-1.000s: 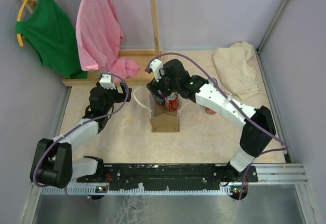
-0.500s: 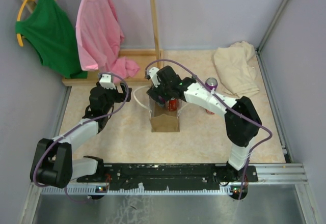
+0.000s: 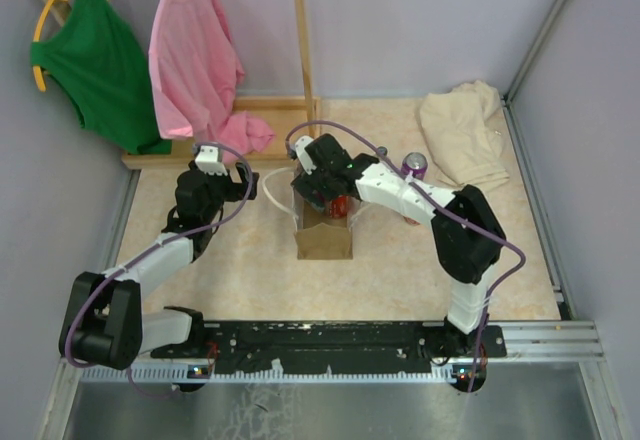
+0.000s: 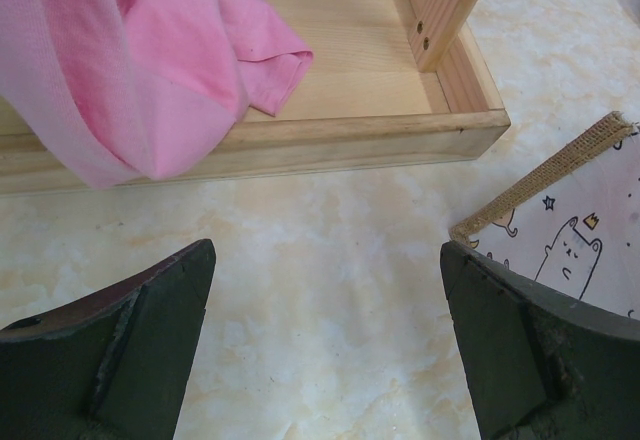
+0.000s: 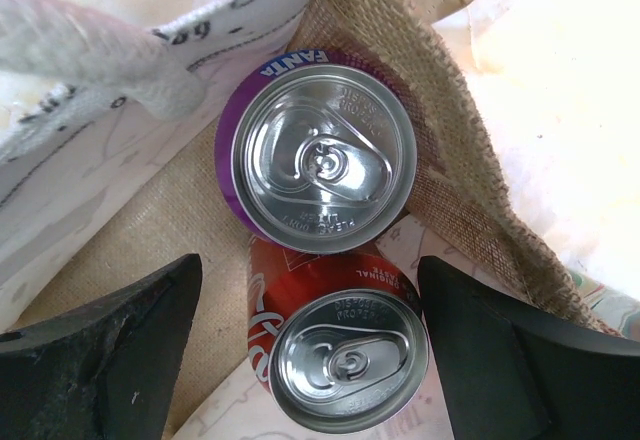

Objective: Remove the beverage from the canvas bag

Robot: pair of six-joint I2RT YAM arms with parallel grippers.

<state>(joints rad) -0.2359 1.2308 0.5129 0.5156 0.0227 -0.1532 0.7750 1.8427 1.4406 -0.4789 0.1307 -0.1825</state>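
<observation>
Bag (image 3: 323, 242) stands open mid-desk (image 3: 230, 270), holding two upright cans. A purple can (image 5: 315, 155) touches a red can (image 5: 345, 355), with the burlap walls close around them and a rope handle (image 5: 90, 55) over one rim. A spare can (image 3: 414, 165) and a cloth (image 3: 462, 135) lie to the right. The right end effector (image 5: 308, 270) hangs over the mouth, fingers apart either side of the red can. The left end effector (image 4: 325, 310) hovers beside the bag, fingers apart and empty.

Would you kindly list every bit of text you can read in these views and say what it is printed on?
"FANTA": on the side of the purple can, in the bag.
"ORIGINAL": small print on the red can, only just legible.
Embossed lettering on both lids: too small to read.
Print on the bag's lining: unreadable.
</observation>
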